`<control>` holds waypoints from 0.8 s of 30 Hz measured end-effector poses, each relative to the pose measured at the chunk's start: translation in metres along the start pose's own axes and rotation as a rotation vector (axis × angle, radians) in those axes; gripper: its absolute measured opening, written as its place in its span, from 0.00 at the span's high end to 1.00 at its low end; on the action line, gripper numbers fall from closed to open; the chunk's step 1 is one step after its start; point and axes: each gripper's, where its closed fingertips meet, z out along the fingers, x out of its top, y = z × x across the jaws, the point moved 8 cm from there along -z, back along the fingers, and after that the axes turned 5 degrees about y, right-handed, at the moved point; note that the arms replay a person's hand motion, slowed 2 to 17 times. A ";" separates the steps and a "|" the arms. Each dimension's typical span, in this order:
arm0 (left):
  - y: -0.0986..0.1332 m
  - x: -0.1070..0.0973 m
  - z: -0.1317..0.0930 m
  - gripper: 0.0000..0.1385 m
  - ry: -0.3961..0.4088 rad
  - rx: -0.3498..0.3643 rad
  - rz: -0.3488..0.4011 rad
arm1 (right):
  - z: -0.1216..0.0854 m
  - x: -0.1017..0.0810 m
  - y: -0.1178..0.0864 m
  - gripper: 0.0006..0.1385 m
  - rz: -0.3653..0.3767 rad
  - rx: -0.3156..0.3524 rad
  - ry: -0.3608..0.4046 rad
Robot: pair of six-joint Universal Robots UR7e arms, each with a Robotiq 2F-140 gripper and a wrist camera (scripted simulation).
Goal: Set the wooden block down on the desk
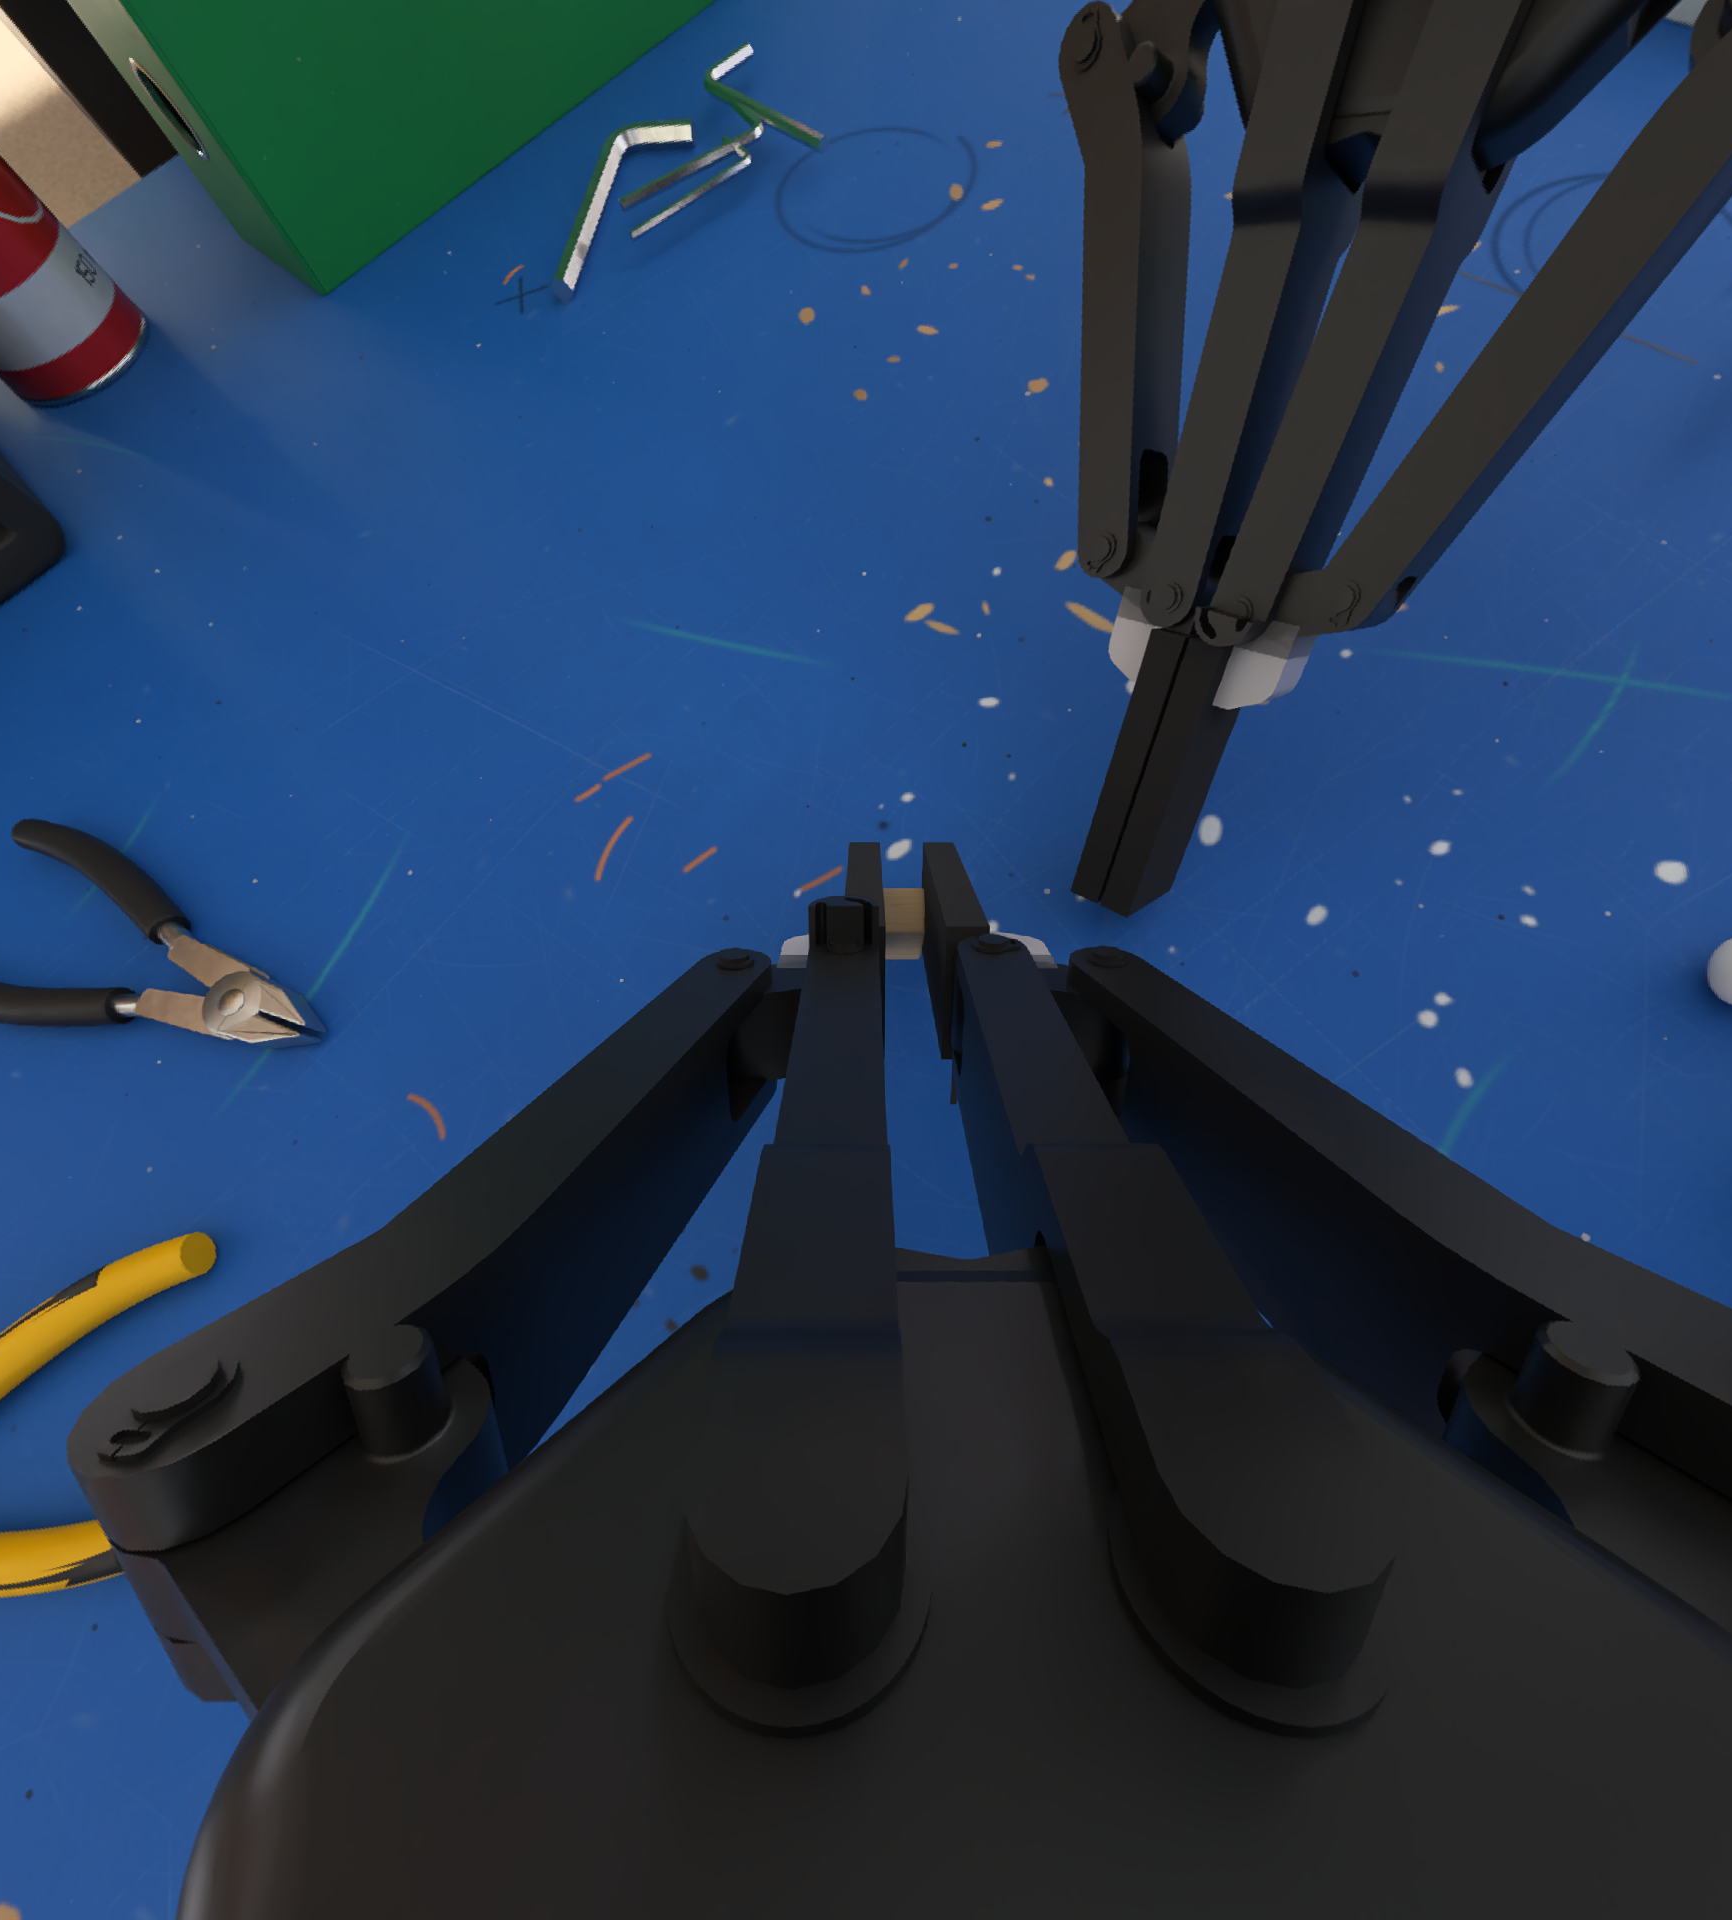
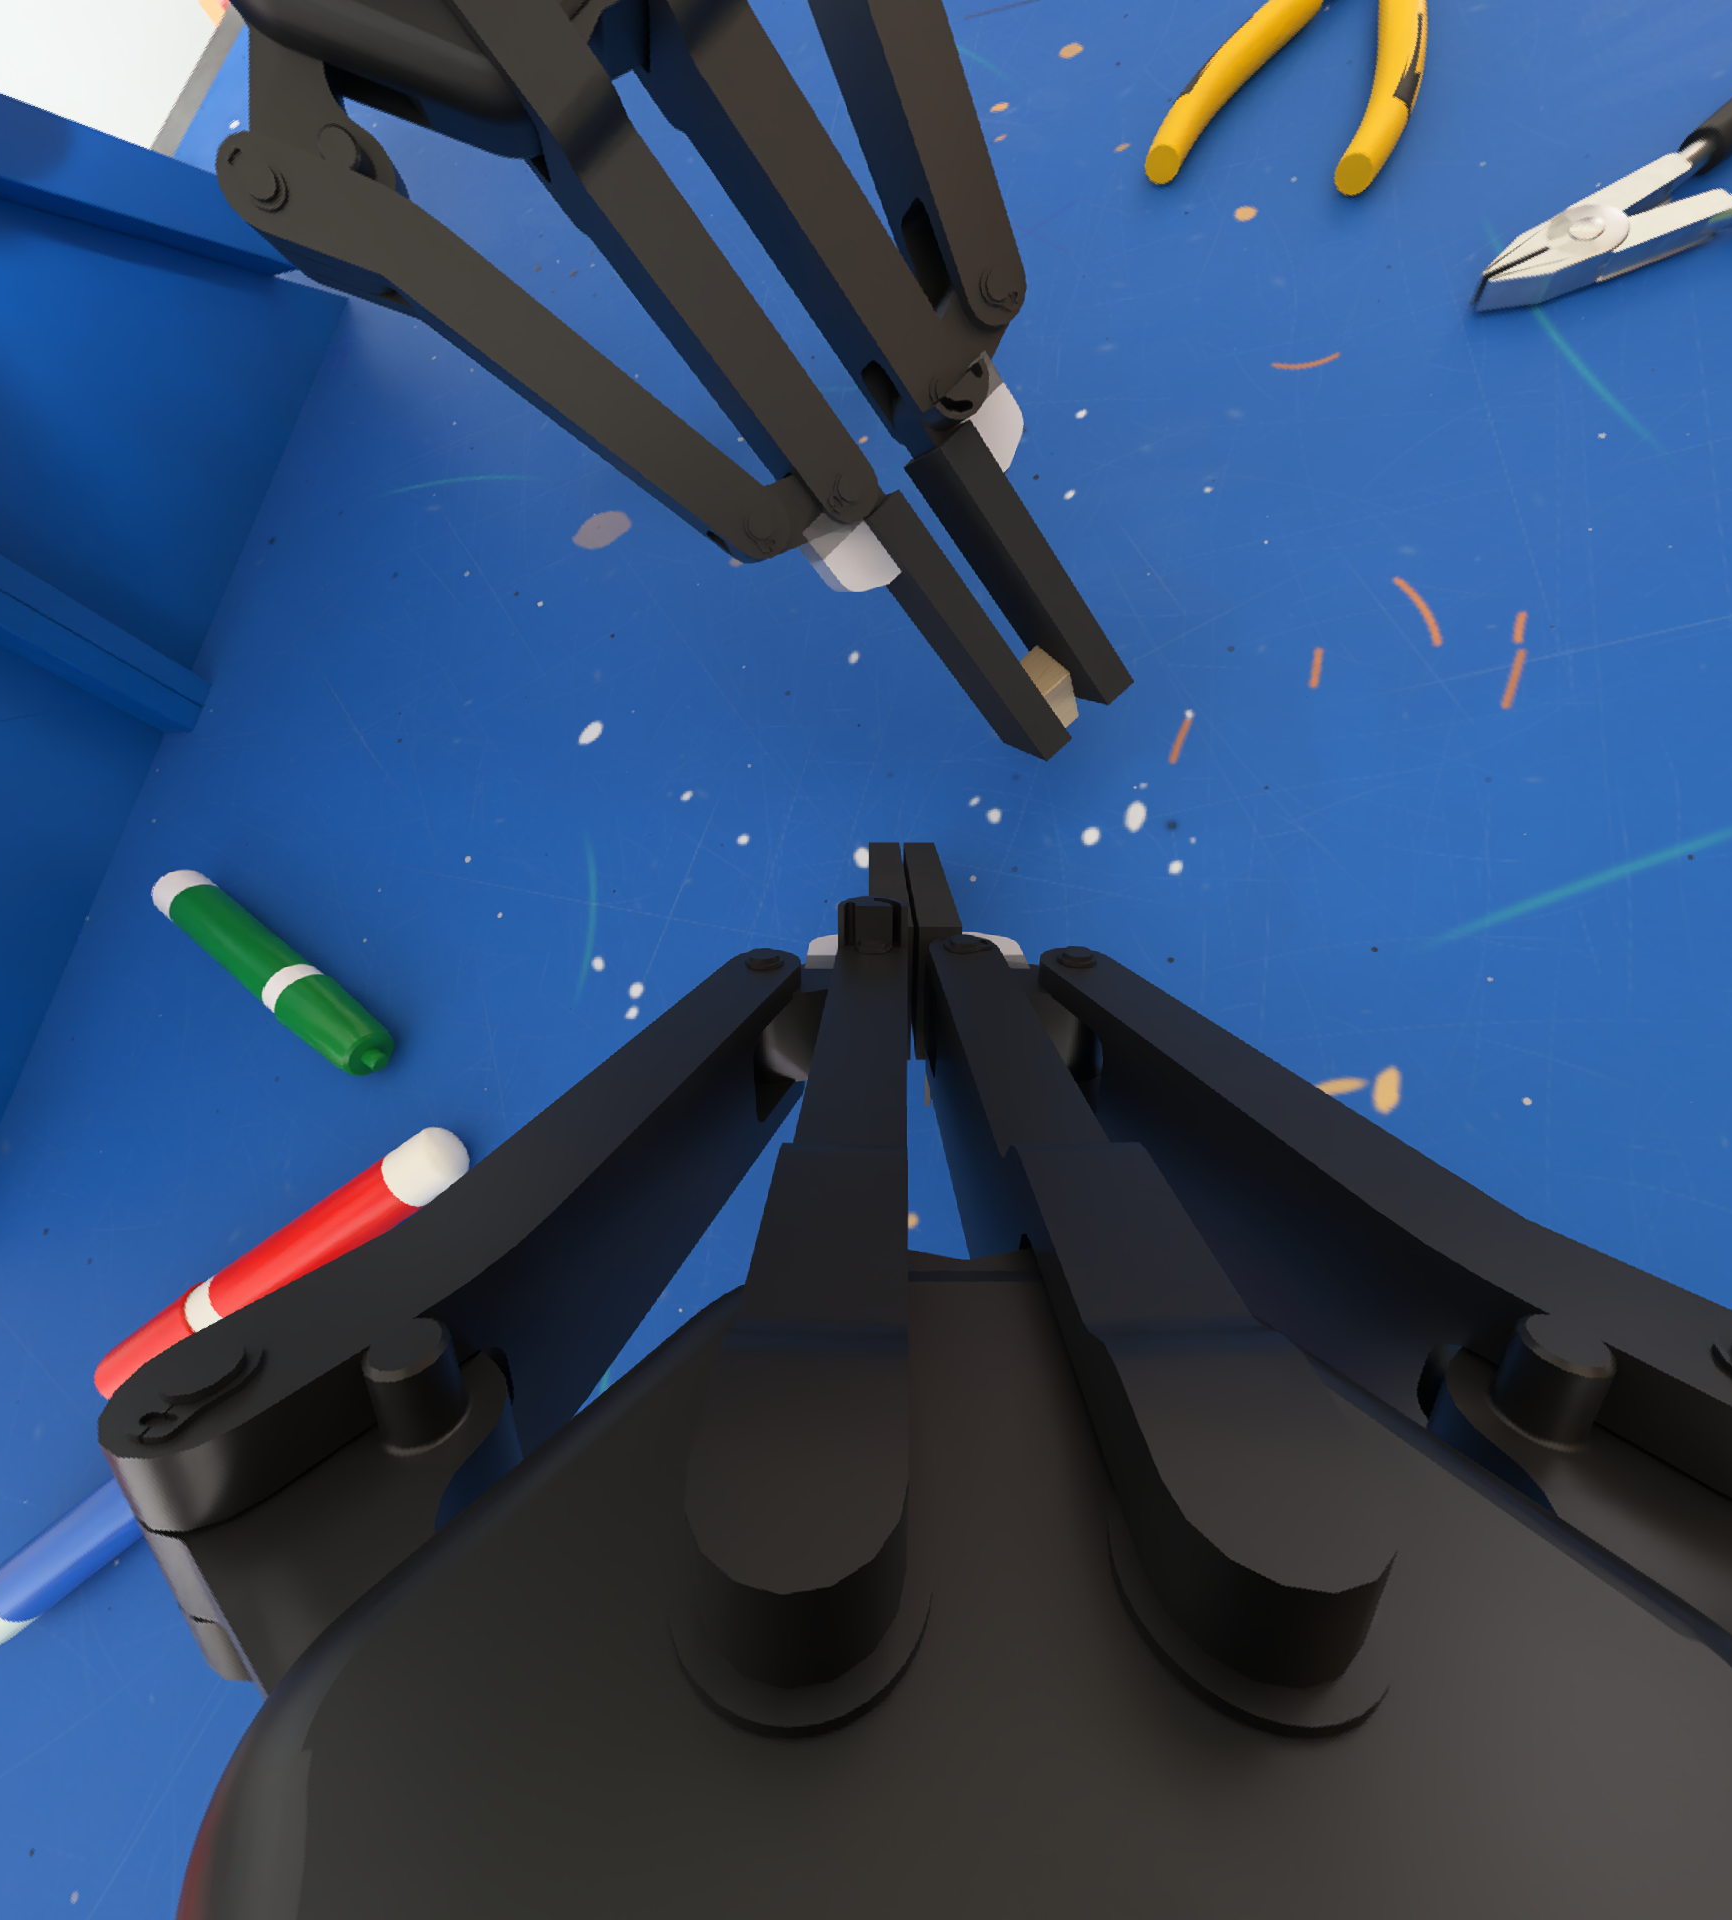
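My left gripper (image 1: 903, 868) is shut on a small pale wooden block (image 1: 903, 914), held between its fingertips just above the blue desk (image 1: 633, 582). The right wrist view shows the same gripper (image 2: 1085, 717) coming in from above with the block (image 2: 1049, 681) near its fingertips. My right gripper (image 2: 901, 868) is shut and empty, its fingers pressed together. It also shows in the left wrist view (image 1: 1122, 899), close to the right of the block, tips near the desk.
Side cutters (image 1: 166, 977), yellow-handled pliers (image 1: 31, 1382), hex keys (image 1: 654, 177), a green box (image 1: 374, 114) and a red-and-white can (image 1: 0, 249) lie to the left. Green (image 2: 270, 971), red (image 2: 311, 1236) and blue (image 2: 51, 1569) markers and a blue shelf unit (image 2: 62, 416) lie on the other side.
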 end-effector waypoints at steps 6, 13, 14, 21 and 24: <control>-0.003 -0.001 0.001 0.92 0.000 0.009 0.001 | 0.000 0.000 0.000 1.00 0.000 -0.001 -0.002; -0.009 0.000 0.000 0.92 0.008 0.027 -0.008 | 0.000 0.000 0.001 1.00 0.005 0.000 -0.002; -0.010 0.000 -0.001 0.92 0.010 0.029 -0.011 | 0.000 0.000 0.001 1.00 0.005 -0.001 -0.002; -0.017 0.001 -0.001 0.92 0.015 0.042 -0.025 | 0.000 0.000 0.001 1.00 0.008 -0.002 -0.004; -0.020 0.000 0.000 0.92 0.009 0.051 -0.030 | 0.000 0.000 0.001 1.00 0.009 -0.002 -0.005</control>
